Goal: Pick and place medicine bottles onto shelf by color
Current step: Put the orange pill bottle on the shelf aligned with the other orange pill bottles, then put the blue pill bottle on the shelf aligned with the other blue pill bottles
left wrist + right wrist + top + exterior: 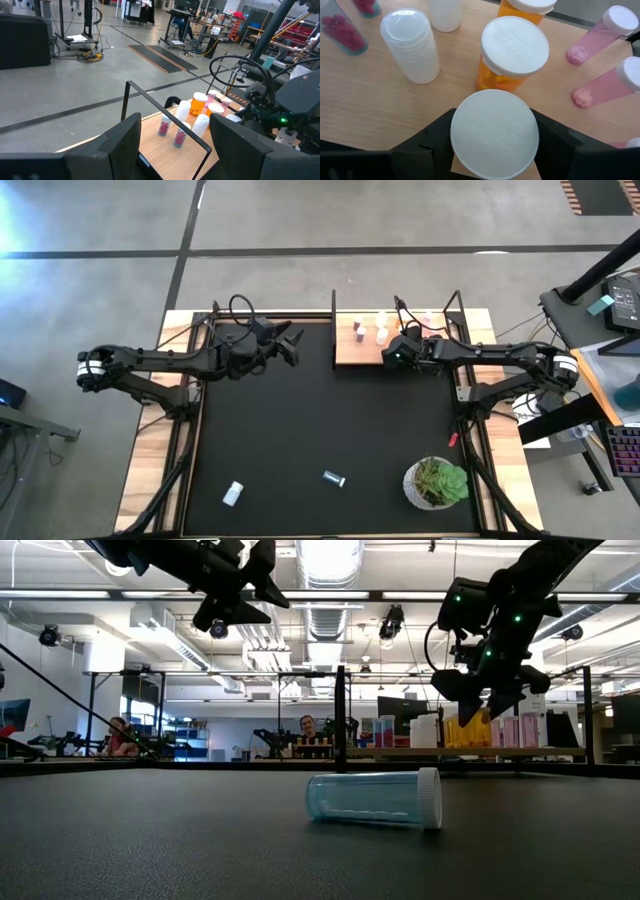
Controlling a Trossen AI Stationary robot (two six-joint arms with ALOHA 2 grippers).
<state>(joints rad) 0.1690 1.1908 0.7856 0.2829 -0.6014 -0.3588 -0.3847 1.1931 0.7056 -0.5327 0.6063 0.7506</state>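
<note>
The shelf (355,355), a light-wood board with black posts, stands at the mat's far edge. On it stand several medicine bottles: orange ones (512,55), white ones (412,47), pink ones (600,35) and red-filled clear ones (342,32). My right gripper (400,352) (478,705) is over the board's near right part, shut on a white-capped bottle (495,132). My left gripper (292,345) (240,585) hangs open in the air left of the shelf, holding nothing. A bluish clear bottle (375,798) (334,478) and a white one (233,493) lie on their sides on the mat. My right gripper has the bottle between its two fingers (555,142), one on each side just under the wide cap (495,107), which hides the place of contact. The fingers slant down from the table's right. The bottle is upright, its orange body (470,732) reaching down to the board.
A potted green plant (436,483) stands at the mat's near right. The shelf's thin black posts (333,305) and top rail (165,112) rise beside both grippers. People sit at benches in the room beyond the table (305,725).
</note>
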